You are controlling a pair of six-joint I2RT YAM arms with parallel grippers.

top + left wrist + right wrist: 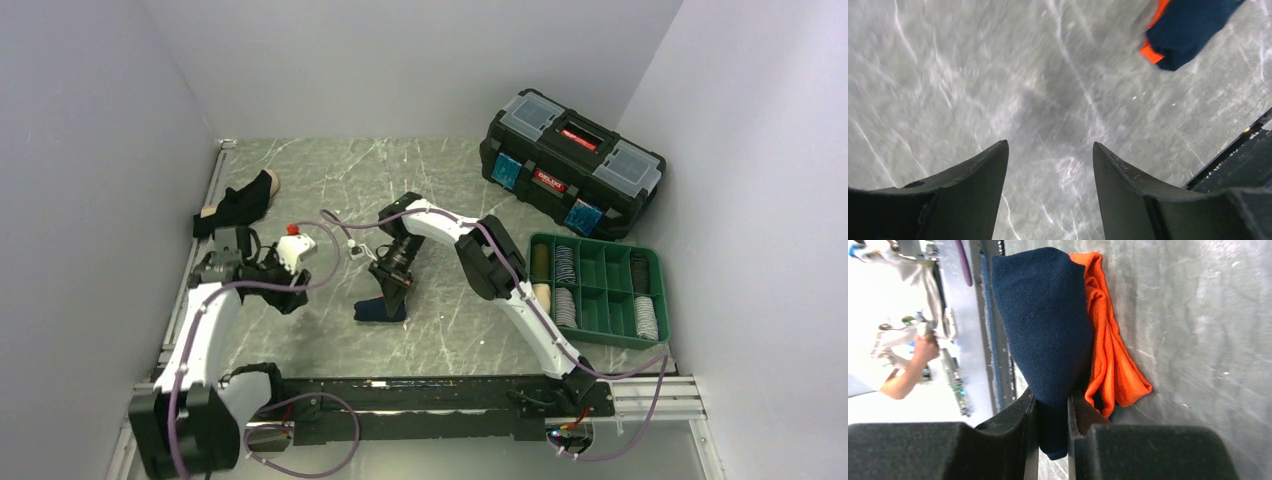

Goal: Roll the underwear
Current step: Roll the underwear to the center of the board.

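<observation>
Right gripper (1050, 400) is pinched tight on the navy underwear (1048, 325), fingers pressed together on one end of the bundle with the cloth squeezed between them. In the right wrist view the piece is folded narrow, its long axis running straight out in line with the fingers and its free rounded end pointing away toward the left arm. An orange fold sits along one side, touching the tabletop. From above, the bundle lies near the middle of the table, just under the right arm's wrist, on the near side. Left gripper (290, 297) hovers over bare table to the left, fingers spread with nothing between them and the navy piece well off to one side. A black garment (238, 205) lies at the far left.
</observation>
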